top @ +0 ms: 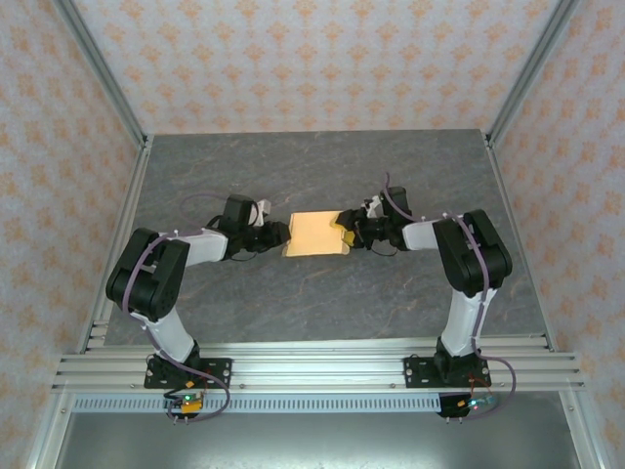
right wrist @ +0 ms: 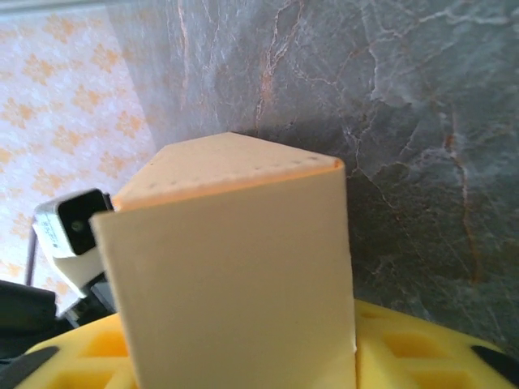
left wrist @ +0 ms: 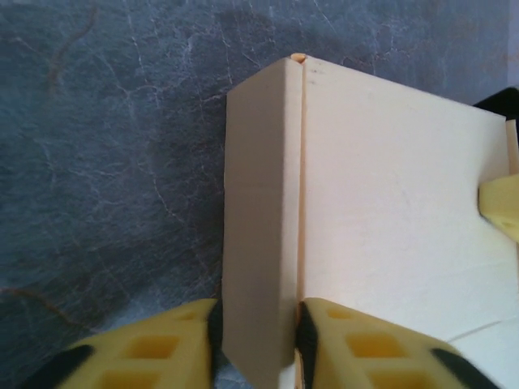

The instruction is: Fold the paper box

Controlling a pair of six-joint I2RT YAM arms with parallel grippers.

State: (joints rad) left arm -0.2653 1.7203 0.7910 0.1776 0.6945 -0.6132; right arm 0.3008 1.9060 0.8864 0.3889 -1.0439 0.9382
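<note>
Yellow fingers [left wrist: 154,348] of the left gripper [left wrist: 258,340] sit at the bottom of the left wrist view. They stand partway apart on either side of a raised flap of the paper box [left wrist: 389,203]. Their dark pads lie right at the flap, but whether they press it cannot be told. The box's wide panel is its top, raised above the grey marbled table [left wrist: 105,162].

In the right wrist view, a tan panel of the paper box [right wrist: 235,267] stands across the right gripper [right wrist: 243,365] and hides the gap between its fingers [right wrist: 430,348], so its hold cannot be told.

From the top camera, the paper box [top: 317,234] lies mid-table [top: 322,313], with the left gripper [top: 280,237] at its left edge and the right gripper [top: 348,234] at its right edge.
</note>
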